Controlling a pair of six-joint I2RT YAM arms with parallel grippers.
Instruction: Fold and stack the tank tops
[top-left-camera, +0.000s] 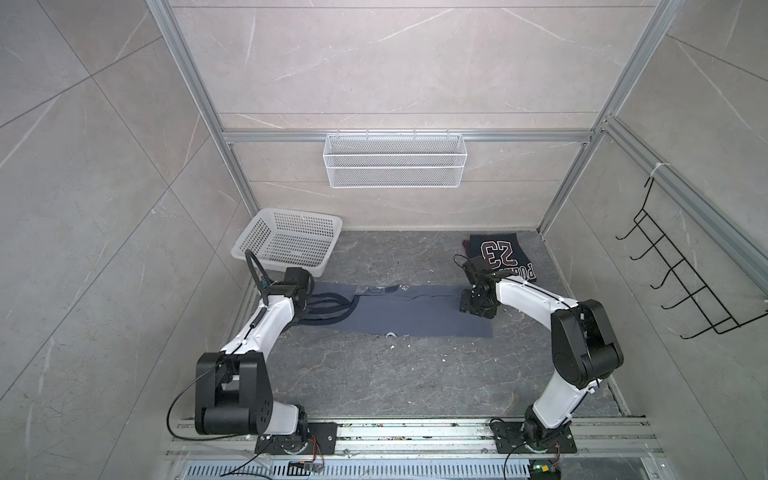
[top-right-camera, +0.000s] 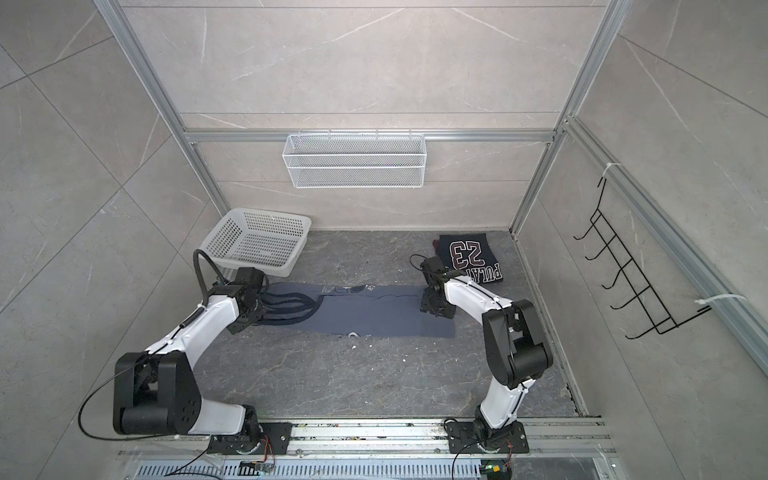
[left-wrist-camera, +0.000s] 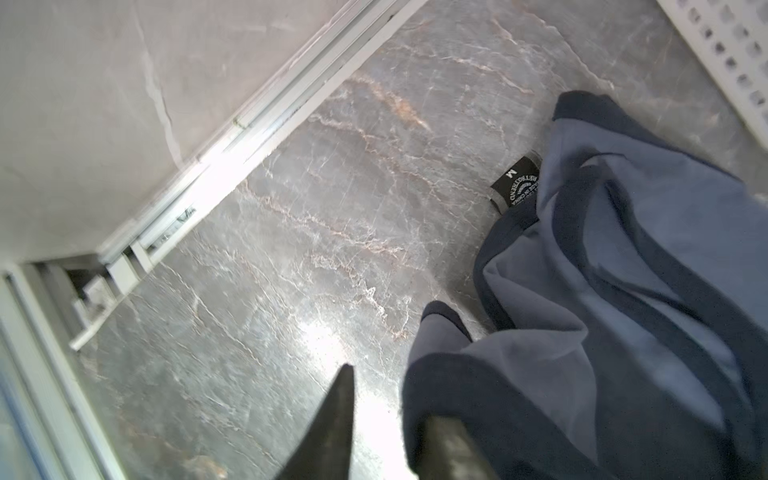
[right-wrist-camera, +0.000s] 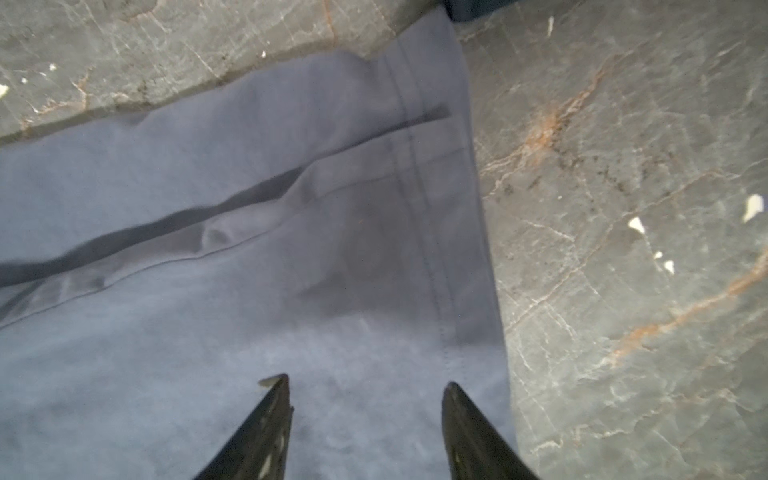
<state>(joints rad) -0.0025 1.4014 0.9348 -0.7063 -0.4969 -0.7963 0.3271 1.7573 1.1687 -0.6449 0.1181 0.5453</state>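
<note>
The slate blue-grey tank top (top-left-camera: 415, 311) (top-right-camera: 374, 316) lies as a long flat strip across the floor, its dark-trimmed straps at the left end. My left gripper (left-wrist-camera: 388, 399) is at those straps. Its jaws stand a little apart with bare floor showing between them, and the strap cloth (left-wrist-camera: 623, 270) drapes over one fingertip. My right gripper (right-wrist-camera: 366, 382) hovers open just above the hem end (right-wrist-camera: 208, 332) with nothing between its fingers. The dark navy tank top (top-left-camera: 498, 255) (top-right-camera: 469, 257) lies folded at the back right, its white lettering facing up.
A white perforated basket (top-left-camera: 253, 237) (left-wrist-camera: 727, 54) stands at the back left, close to the straps. A wire basket (top-left-camera: 395, 160) hangs on the back wall. A black hook rack (top-left-camera: 681, 270) is on the right wall. A black size label (left-wrist-camera: 515, 183) pokes out from the collar.
</note>
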